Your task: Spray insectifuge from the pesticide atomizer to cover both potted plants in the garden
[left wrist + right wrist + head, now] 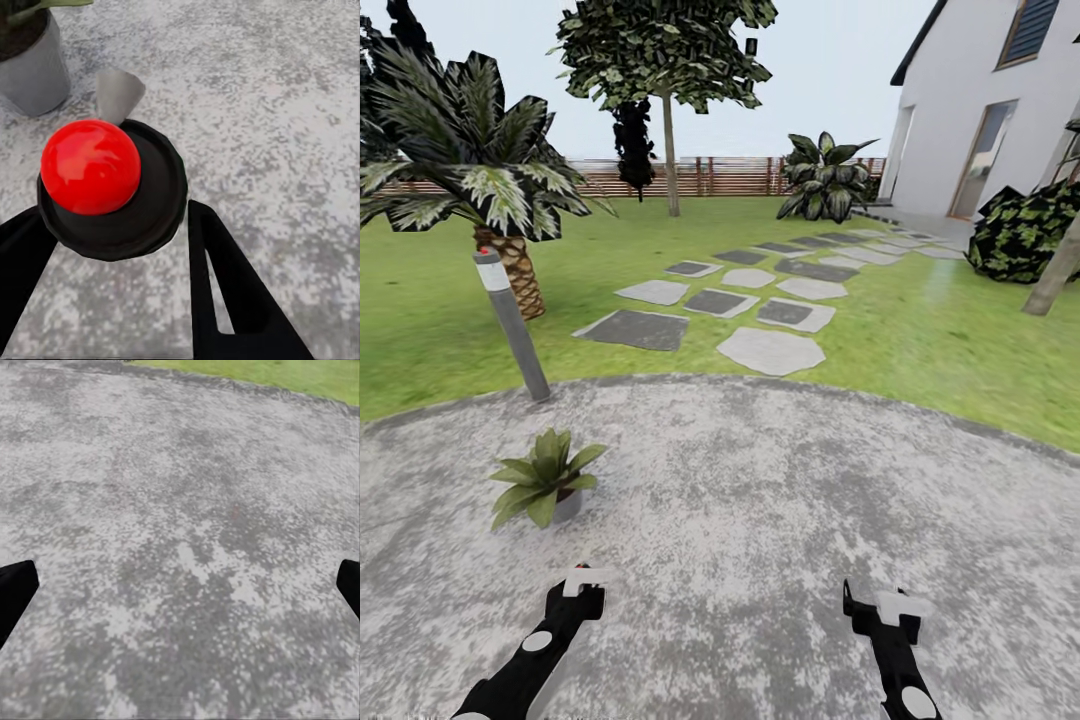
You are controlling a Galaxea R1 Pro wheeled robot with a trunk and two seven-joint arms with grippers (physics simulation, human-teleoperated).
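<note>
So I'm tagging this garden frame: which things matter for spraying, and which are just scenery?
For the job:
pesticide atomizer, between the left gripper's fingers
potted plant

Scenery:
bollard lamp
palm
stepping stones
house

Garden: lawn, patio, fence.

My two arms come up from six o'clock in the head view, both matte black with blocky, faceted links. The left arm carries a round white disc marking on its forearm and ends in a white block at the wrist. The right arm has the same white disc lower down and a white wrist block. Seen from the left wrist, my fingers are flat black tapered blades, one with a slot cut through it.
</note>
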